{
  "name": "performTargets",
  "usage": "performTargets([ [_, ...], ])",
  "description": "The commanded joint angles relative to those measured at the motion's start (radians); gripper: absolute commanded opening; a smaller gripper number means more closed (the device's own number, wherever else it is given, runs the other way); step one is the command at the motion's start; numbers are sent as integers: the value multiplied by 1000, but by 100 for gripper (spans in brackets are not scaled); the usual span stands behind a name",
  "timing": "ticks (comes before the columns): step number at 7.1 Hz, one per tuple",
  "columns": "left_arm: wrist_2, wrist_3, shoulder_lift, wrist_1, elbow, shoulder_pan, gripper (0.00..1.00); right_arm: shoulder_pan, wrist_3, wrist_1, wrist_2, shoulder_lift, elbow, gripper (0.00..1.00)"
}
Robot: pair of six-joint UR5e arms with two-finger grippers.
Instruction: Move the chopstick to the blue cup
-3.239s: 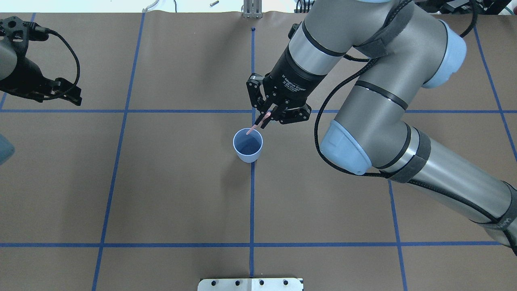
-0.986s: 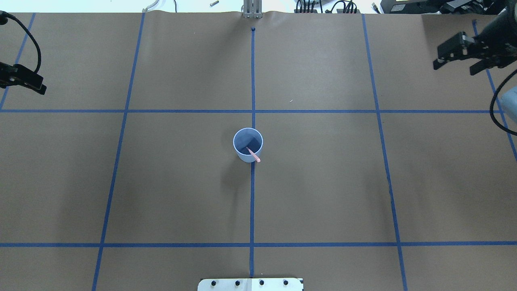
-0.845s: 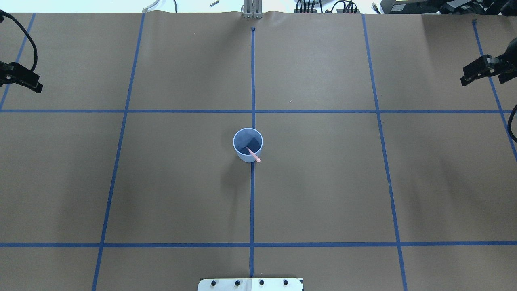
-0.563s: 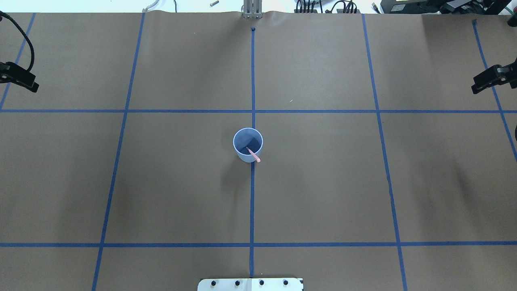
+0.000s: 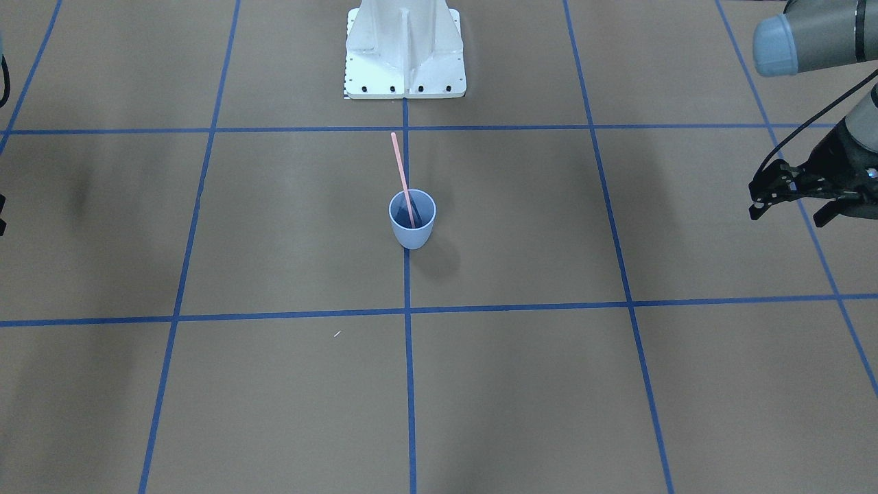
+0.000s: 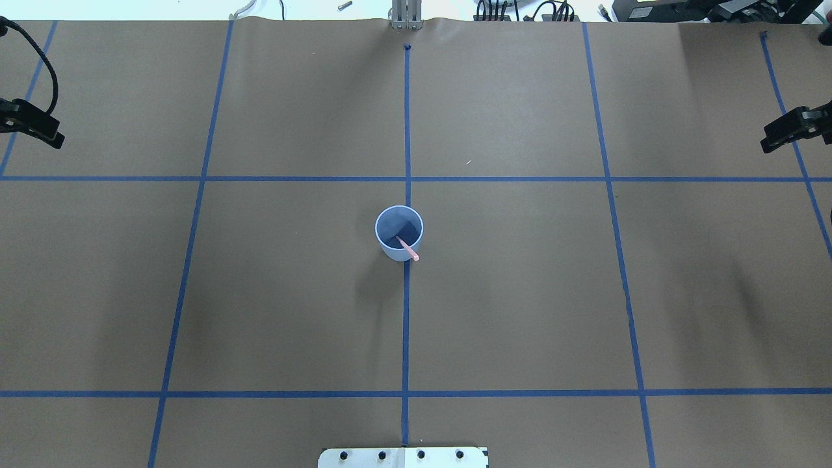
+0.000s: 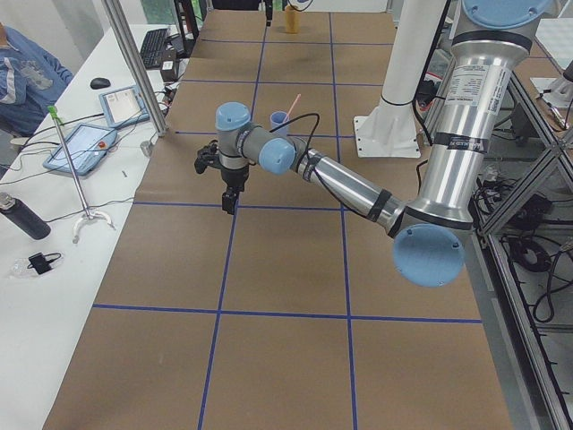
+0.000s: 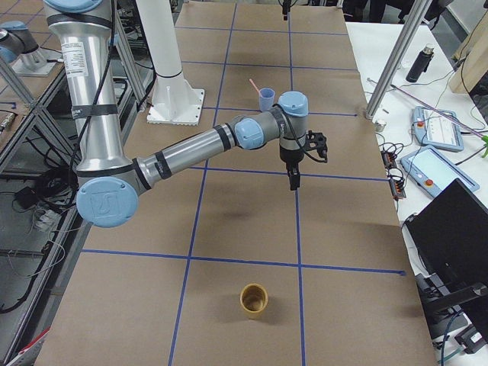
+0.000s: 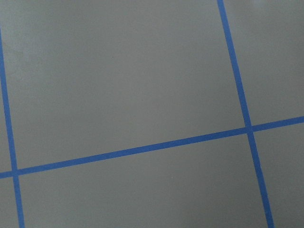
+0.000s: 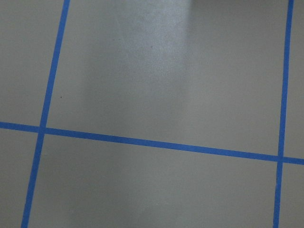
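right gripper (image 6: 790, 129) withdrawn from the one blue cup (image 5: 412, 233), open, left gripper (image 5: 787, 214) spread, empty, one chopstick (image 5: 400, 171) inside

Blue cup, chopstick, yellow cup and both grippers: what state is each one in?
Blue cup: upright, holding the chopstick.
Chopstick: standing in the cup, leaning on its rim, held by no gripper.
Yellow cup: upright, nothing seen inside.
Left gripper: open, empty.
Right gripper: open.

Brown-papered table (image 6: 279, 292) gridded with blue tape (image 6: 405, 325), white benches (image 7: 36, 305) alongside
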Motion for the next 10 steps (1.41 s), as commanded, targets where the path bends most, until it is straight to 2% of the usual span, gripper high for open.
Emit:
performTargets([
  [1,-1,-6,-3,-5,-4,0,98,-1,1,1,0,5,-2,100],
  [8,0,-6,8,0,11,-5,98,1,18,1,12,14,23,100],
  [10,0,-27,6,0,-19,-5,98,1,52,1,17,16,22,100],
])
